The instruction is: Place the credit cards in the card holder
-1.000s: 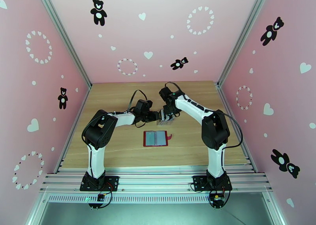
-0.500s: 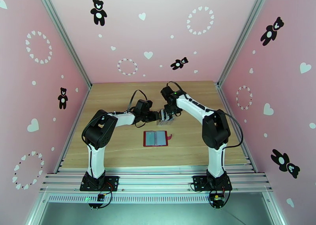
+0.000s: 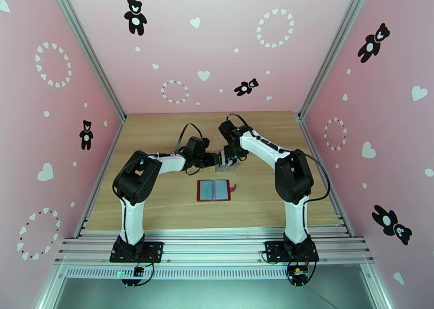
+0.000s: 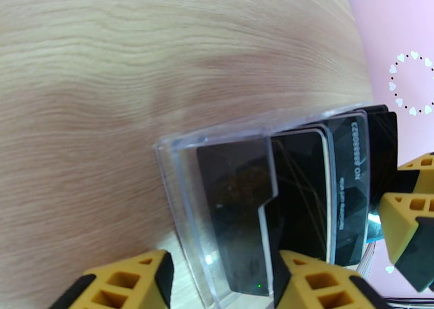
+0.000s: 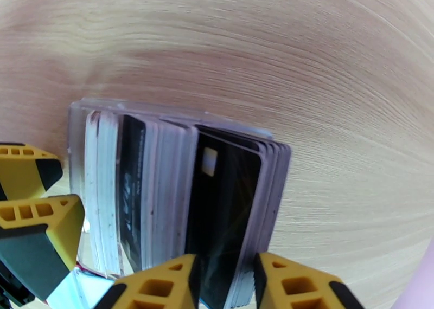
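Observation:
A clear slotted rack (image 3: 226, 167) stands mid-table, packed with several credit cards (image 4: 347, 185), mostly black and pale grey. Both grippers meet at it. My left gripper (image 3: 217, 159) reaches open around the rack's end wall (image 4: 184, 196) from the left. My right gripper (image 3: 232, 160) comes down from above, its fingers (image 5: 157, 283) open on either side of a black chip card (image 5: 228, 207) that stands in the rack (image 5: 78, 126). The dark-red card holder (image 3: 215, 190) lies open and flat nearer to me, grey pockets up, snap tab (image 3: 234, 186) pointing right.
The wooden table (image 3: 163, 136) is bounded by pink walls at the left, right and back. An aluminium rail (image 3: 217, 245) runs along the near edge by the arm bases. The card holder lies just in front of the rack.
The right arm's elbow has shifted slightly left. Both grippers stay at the rack and the card holder has not moved.

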Robot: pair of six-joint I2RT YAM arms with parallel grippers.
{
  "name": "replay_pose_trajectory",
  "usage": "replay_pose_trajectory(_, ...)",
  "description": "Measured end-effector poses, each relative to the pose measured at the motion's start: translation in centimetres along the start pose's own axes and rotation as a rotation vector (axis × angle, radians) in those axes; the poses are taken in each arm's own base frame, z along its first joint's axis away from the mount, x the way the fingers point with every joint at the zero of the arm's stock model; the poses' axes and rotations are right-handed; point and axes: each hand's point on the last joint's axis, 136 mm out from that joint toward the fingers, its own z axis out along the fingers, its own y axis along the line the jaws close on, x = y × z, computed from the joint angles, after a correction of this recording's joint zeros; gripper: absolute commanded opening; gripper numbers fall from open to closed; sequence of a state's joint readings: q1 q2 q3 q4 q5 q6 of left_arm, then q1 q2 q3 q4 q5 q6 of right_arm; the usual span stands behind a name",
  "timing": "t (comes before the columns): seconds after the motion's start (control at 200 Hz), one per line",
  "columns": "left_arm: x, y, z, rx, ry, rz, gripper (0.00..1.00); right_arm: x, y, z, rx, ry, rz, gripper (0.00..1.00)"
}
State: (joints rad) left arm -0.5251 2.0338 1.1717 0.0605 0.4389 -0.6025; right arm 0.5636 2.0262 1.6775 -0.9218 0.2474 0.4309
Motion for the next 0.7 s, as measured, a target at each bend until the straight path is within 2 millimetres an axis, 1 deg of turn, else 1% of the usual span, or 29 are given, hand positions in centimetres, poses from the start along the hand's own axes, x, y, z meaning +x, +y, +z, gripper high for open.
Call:
replay_pose_trajectory(0.13,0.03,-0.10,0.03,0.001,0.001,0.001,0.54,-0.24,-0.12,-0.15,0.011,-0.010,-0.004,0.13)
replay_pose_trajectory(0.29,0.09,-0.09,0.07,0.003,0.004,0.001,0.54,-0.43,-0.16,-0.34,0.017,-0.016,-0.006,0.12)
replay_pose_trajectory(0.541,0.09,-0.09,0.07,0.003,0.004,0.001,0.54,-0.39,-0.56,-0.47,0.038,-0.014,-0.017,0.21)
replay_pose_trajectory(0.701,0.05,-0.13,0.07,0.003,0.003,0.001,0.54,-0.37,-0.72,-0.53,0.047,-0.013,-0.025,0.21)
